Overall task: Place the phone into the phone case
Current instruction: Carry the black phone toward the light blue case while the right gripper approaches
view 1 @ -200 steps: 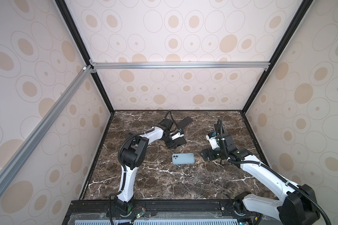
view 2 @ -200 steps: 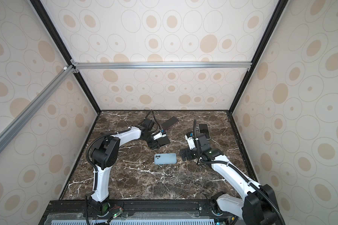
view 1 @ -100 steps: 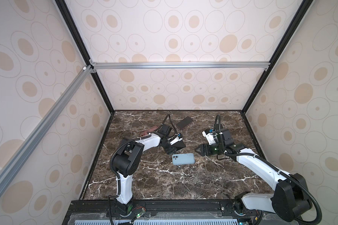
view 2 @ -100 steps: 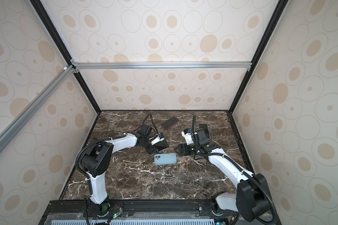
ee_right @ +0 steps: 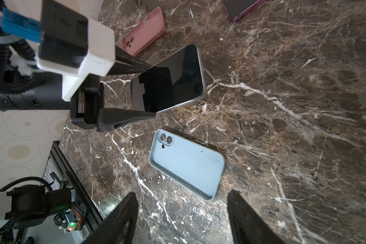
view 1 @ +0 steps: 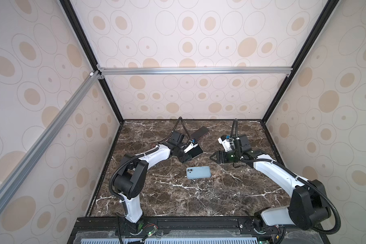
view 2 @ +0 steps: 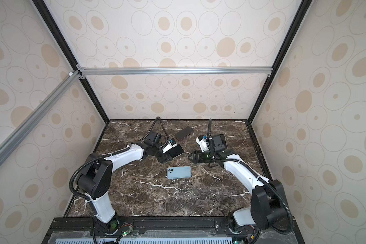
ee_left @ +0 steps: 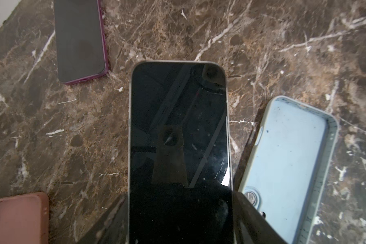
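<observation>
The phone [ee_left: 179,137] is a dark-screened handset, screen up, held by its long sides near one end in my left gripper [ee_left: 180,202], which is shut on it. In both top views the phone [view 1: 194,150] [view 2: 176,151] hangs just behind the phone case, apart from it. The phone case [view 1: 198,172] [view 2: 179,172] [ee_right: 188,164] is light blue and lies open side up mid-table. My right gripper [ee_right: 182,196] [view 1: 212,157] hovers open and empty to the case's right, fingers pointing at it.
A phone in a purple case [view 1: 200,133] [ee_left: 79,40] lies near the back wall. A pink case [ee_right: 145,36] [ee_left: 17,217] lies on the table beside my left arm. Dark marble table [view 1: 178,200] is walled on three sides.
My right gripper has shifted left toward the middle and its jaws have narrowed but stay open. My left arm has risen and carried the phone slightly nearer the blue case.
</observation>
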Robot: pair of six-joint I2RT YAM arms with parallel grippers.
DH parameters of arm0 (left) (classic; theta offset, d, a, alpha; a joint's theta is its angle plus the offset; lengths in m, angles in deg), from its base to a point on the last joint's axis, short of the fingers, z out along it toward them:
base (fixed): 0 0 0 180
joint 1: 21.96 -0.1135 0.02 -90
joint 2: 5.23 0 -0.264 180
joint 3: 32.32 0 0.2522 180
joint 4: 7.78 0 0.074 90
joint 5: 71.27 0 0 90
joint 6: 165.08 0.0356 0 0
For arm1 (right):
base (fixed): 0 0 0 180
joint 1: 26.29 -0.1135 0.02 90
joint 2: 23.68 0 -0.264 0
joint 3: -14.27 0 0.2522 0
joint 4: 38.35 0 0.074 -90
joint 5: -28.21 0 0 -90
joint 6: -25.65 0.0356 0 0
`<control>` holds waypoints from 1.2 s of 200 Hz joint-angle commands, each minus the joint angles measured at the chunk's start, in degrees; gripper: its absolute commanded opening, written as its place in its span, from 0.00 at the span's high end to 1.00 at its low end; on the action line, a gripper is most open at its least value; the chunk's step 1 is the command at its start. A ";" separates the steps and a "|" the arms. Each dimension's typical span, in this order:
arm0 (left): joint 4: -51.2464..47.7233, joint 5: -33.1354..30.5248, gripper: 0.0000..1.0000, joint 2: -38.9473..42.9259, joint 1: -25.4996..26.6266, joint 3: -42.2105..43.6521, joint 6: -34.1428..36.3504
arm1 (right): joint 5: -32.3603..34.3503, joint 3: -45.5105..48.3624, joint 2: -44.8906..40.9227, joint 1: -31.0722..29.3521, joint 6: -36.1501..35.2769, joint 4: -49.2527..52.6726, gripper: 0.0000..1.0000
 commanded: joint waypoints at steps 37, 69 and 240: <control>3.23 6.38 0.99 6.92 1.97 2.03 -0.56 | -9.38 -4.38 3.69 2.59 1.51 2.91 0.42; 2.85 6.38 1.00 9.33 3.79 3.10 -0.89 | -11.98 -5.63 5.24 2.70 1.41 2.80 0.40; 12.74 10.23 1.00 22.75 8.03 14.58 -2.84 | -25.99 -6.17 7.97 2.64 -0.12 2.42 0.61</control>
